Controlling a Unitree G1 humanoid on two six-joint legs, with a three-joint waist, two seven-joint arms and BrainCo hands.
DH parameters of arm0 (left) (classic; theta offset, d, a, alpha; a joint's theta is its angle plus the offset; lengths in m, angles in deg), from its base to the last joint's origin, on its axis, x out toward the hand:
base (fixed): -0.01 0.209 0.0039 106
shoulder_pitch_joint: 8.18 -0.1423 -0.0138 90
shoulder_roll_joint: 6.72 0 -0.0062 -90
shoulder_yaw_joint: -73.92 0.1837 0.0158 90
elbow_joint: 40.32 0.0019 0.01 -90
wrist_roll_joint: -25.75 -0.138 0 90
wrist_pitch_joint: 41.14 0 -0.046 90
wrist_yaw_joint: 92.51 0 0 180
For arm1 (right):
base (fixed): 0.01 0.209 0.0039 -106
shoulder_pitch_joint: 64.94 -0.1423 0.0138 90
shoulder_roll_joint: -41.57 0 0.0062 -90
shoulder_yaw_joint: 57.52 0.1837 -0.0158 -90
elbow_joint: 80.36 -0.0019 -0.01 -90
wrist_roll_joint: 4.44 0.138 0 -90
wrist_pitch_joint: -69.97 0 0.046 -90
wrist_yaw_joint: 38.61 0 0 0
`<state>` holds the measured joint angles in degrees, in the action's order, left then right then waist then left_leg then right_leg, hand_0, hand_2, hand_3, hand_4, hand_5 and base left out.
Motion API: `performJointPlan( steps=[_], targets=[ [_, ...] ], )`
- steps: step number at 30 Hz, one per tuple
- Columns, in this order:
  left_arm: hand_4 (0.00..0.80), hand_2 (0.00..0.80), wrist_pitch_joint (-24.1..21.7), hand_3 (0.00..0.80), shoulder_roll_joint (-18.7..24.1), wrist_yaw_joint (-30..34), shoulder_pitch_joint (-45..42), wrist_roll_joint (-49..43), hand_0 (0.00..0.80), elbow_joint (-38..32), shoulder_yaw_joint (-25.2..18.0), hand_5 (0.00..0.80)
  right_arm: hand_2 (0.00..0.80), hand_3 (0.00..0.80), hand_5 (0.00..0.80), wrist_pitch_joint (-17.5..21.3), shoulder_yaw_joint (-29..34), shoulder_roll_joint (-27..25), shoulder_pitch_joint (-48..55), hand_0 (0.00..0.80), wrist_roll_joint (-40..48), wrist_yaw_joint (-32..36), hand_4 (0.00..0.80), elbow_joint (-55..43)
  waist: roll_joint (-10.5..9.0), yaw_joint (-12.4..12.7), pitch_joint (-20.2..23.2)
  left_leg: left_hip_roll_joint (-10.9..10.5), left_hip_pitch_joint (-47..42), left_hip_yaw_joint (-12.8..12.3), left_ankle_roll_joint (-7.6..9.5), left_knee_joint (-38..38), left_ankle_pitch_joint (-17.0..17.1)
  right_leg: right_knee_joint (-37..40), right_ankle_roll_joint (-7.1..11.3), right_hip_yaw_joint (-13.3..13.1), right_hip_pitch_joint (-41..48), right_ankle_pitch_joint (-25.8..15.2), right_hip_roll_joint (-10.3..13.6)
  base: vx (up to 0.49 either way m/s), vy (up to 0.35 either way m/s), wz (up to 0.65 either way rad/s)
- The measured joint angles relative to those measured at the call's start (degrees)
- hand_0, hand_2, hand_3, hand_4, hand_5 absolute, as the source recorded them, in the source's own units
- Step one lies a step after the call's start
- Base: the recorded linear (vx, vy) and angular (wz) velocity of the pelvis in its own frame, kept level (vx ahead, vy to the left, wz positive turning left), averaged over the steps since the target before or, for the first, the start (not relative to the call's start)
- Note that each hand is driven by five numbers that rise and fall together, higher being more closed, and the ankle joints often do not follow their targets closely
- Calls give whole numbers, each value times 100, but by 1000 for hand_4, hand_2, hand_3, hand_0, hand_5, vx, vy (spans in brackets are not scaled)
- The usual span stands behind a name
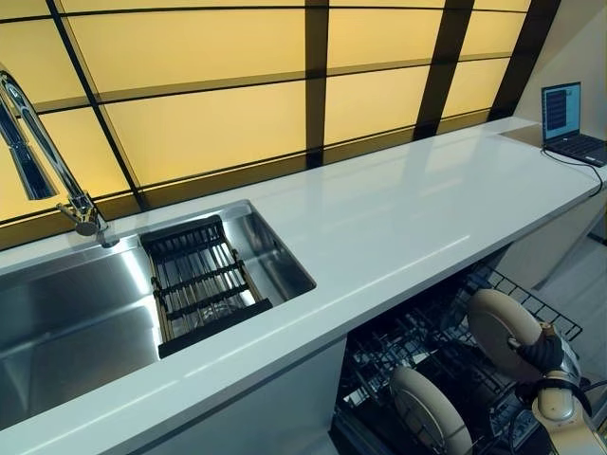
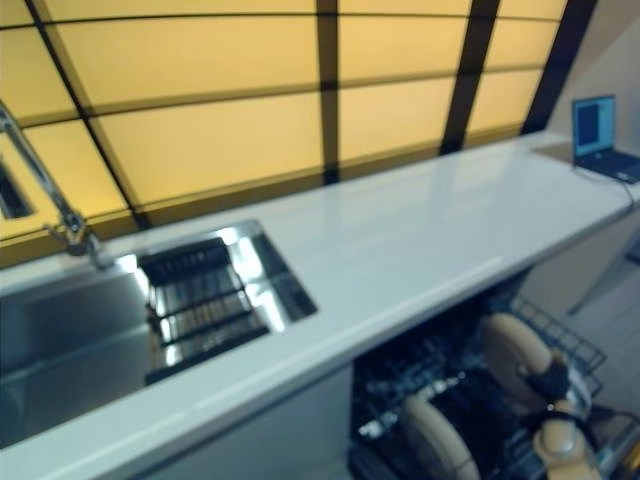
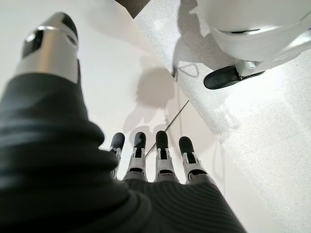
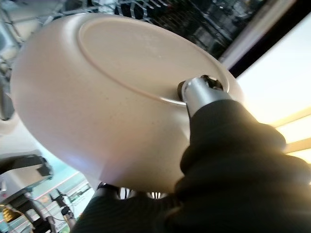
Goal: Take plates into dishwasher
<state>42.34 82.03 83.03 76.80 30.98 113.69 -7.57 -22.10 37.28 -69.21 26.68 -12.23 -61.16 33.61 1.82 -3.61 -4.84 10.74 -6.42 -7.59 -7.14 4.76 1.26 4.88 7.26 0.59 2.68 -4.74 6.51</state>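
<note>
Two plates show, both cream: one plate [image 1: 505, 332] is held on edge by the right hand [image 1: 545, 353] over the open dishwasher rack [image 1: 446, 351], thumb pressed on its underside and fingers curled round its rim, and the second plate [image 1: 427, 409] stands upright in the rack, nearer the front. The left hand [image 3: 155, 155] appears only in its own wrist view, fingers straight and loose, holding nothing, above the floor. On the white counter [image 1: 379, 227] sits one laptop [image 1: 571, 123] at the far right, and one sink [image 1: 85, 313] with one tap [image 1: 43, 152] holds one dark drain rack [image 1: 201, 282].
</note>
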Motion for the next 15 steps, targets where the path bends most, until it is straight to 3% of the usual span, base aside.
performJointPlan(
  steps=[15],
  targets=[
    [0, 0, 92, 0, 194, 116, 146, -1, 0, -252, 168, 0, 800, 800, 800, -441, -334, -96, -469, 800, -136, -41, 800, 962, 133, 101, -225, -1, 11, 153, -51, -9, 32, 4, -8, 191, 95, 10, 16, 6, -7, 4]
  ],
)
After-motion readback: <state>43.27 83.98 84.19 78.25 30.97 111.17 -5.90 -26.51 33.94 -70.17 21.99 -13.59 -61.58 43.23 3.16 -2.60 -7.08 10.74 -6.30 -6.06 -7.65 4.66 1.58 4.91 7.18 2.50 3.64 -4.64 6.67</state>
